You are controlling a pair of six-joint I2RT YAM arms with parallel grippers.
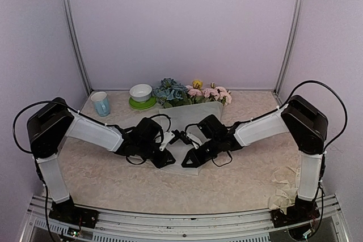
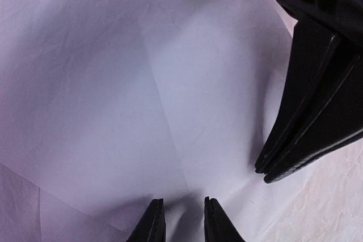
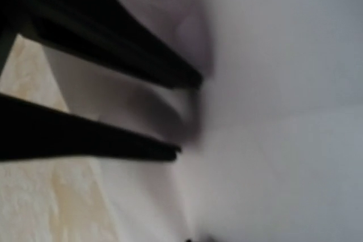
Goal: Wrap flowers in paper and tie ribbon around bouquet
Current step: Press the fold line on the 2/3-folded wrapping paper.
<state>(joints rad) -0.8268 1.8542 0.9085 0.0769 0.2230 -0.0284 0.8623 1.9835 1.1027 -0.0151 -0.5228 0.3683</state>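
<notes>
The flowers (image 1: 193,93) lie at the back of the table, blue, pink and yellow heads pointing away. The white paper (image 1: 190,118) spreads from them toward me, and no stalks show on it. My left gripper (image 1: 171,163) sits at the paper's near tip. In the left wrist view its fingertips (image 2: 182,200) stand narrowly open over a shaded crease of paper (image 2: 170,94). My right gripper (image 1: 185,163) faces it, shut. Its closed fingers (image 2: 295,134) touch the sheet beside the left ones. The ribbon (image 1: 283,188) lies crumpled near the right arm's base.
A blue cup (image 1: 101,104) stands at the back left. Beside it a white bowl (image 1: 140,91) sits on a green plate (image 1: 143,104). Purple walls enclose the beige table (image 1: 244,174) on three sides.
</notes>
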